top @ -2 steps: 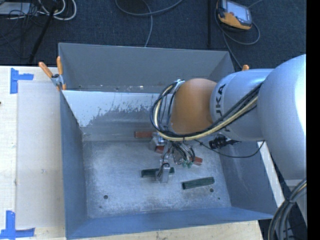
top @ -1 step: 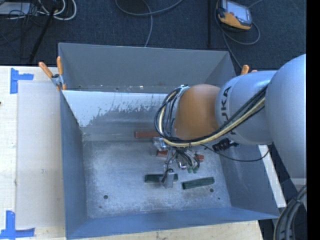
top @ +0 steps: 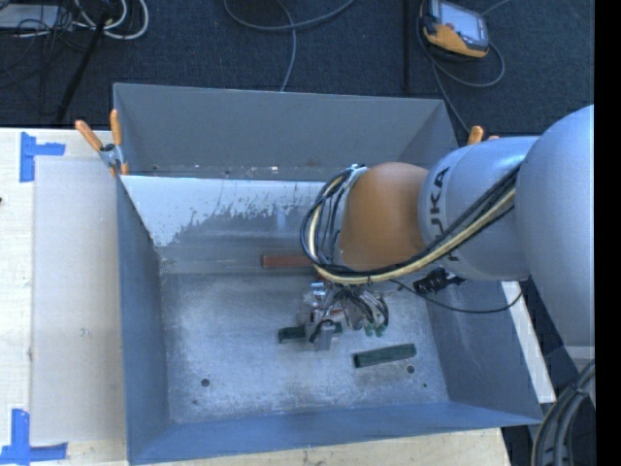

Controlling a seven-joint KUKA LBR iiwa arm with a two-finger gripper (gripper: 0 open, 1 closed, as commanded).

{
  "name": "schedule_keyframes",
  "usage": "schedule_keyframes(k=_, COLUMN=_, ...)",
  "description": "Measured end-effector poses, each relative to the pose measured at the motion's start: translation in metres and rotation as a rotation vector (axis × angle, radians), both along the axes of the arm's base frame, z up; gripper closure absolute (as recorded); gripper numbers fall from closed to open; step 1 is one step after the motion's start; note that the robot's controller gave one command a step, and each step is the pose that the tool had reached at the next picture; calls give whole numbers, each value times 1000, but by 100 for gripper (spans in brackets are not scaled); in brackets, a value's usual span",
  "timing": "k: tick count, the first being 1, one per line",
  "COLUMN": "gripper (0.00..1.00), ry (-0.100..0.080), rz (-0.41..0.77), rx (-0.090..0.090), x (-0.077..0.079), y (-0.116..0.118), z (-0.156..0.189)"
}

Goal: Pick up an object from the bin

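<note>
My gripper [top: 328, 316] hangs low over the middle of the bin floor, under the arm's orange dome. A small dark block [top: 291, 335] lies on the floor just at its left side, touching or nearly touching it. A dark green flat bar [top: 383, 355] lies to the lower right of the gripper, apart from it. A tiny green piece [top: 373, 331] sits close by its right side.
A brown flat stick [top: 282, 260] lies at the foot of the back wall, up and left of the gripper. The arm reaches in over the right wall and hides the floor beneath it.
</note>
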State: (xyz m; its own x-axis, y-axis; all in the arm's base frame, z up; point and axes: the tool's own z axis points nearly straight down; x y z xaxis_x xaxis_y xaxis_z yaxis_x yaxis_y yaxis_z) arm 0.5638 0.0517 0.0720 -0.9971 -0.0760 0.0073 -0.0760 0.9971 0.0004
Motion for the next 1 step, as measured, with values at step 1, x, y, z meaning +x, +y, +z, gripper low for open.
schedule_keyframes(k=1, gripper=100, ry=-21, rz=642, rx=1, x=3, y=7, z=2)
